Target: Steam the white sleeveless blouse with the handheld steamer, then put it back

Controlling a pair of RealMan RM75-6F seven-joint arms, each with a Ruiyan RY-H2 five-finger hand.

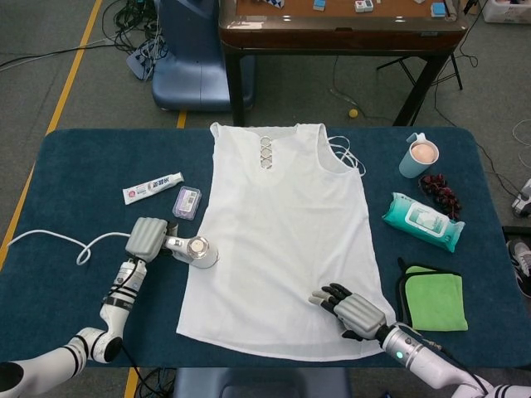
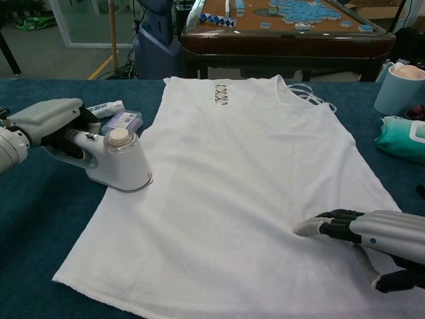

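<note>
The white sleeveless blouse (image 1: 286, 232) (image 2: 246, 179) lies flat on the blue table, neckline away from me. My left hand (image 1: 148, 238) (image 2: 46, 119) grips the handle of the white handheld steamer (image 1: 197, 251) (image 2: 119, 161), which stands at the blouse's left edge, half on the cloth. A white cord (image 1: 58, 240) trails off to the left. My right hand (image 1: 353, 308) (image 2: 368, 232) rests flat on the blouse's lower right part, fingers spread, holding nothing.
A toothpaste tube (image 1: 153, 187) and small purple case (image 1: 187, 201) lie left of the blouse. At right are a mug (image 1: 418, 155), dark grapes (image 1: 440, 193), a wipes pack (image 1: 422, 220) and a green cloth (image 1: 435, 298). A brown table (image 1: 340, 25) stands behind.
</note>
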